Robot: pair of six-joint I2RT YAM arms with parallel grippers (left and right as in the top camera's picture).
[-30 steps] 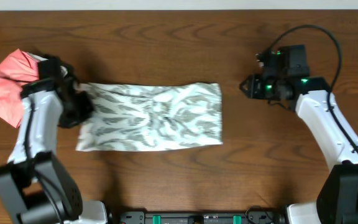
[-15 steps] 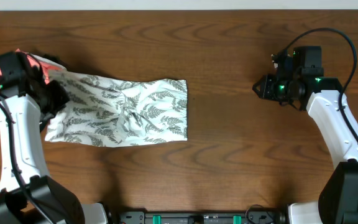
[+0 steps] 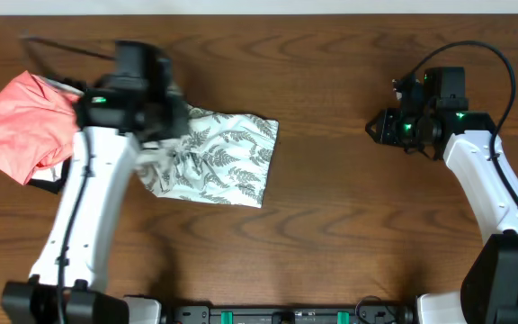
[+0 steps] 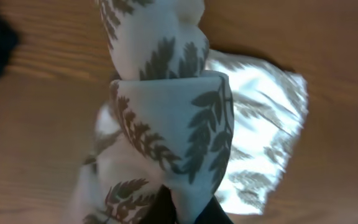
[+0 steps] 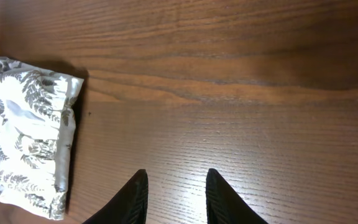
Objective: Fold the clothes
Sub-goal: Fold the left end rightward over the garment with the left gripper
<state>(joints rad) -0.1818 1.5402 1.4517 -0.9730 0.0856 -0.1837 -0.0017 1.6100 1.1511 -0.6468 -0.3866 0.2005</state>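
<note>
The white thin-fabric dress (image 3: 218, 160) printed with grey-green fern leaves lies crumpled on the left half of the dark brown wooden table (image 3: 331, 234), its right edge flat on the wood and its left end bunched upward. My left pincer (image 3: 158, 128) is pressed together on that bunched end, and the wrist view shows a twisted roll of leaf-print cloth rising from my dark fingertips (image 4: 194, 214). Just beyond my left arm, at the table's left edge, sits a plain coral-pink folded garment (image 3: 16, 126). My right pincer (image 5: 176, 199) hangs well apart over bare wood on the right side, its two black fingers partly spread with nothing between them.
</note>
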